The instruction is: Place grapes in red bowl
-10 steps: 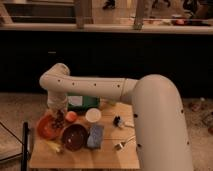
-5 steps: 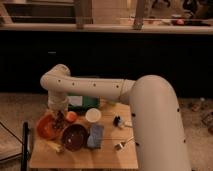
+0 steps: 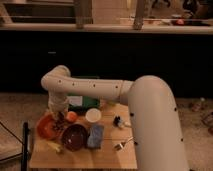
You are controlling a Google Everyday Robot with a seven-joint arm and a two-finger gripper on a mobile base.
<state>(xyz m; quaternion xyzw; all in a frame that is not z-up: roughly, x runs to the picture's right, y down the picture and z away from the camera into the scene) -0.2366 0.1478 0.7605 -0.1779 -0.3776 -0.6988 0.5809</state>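
Dim, warm, soft-blurred; jaws (image 3: 59, 120) above shadowed table (image 3: 107, 155).

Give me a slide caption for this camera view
Gripper over the red bowl's right edge, beside an orange and dark bowl.

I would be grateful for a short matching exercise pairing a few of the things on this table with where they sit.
Things:
1. red bowl
2. dark bowl
3. white cup
4. tool

Places:
A. middle of the table, right of the orange fruit
B. far left of the table
C. low over the red bowl's right rim
D. front of the table, left of the blue item

Pairs: 1-B, 2-D, 3-A, 4-C
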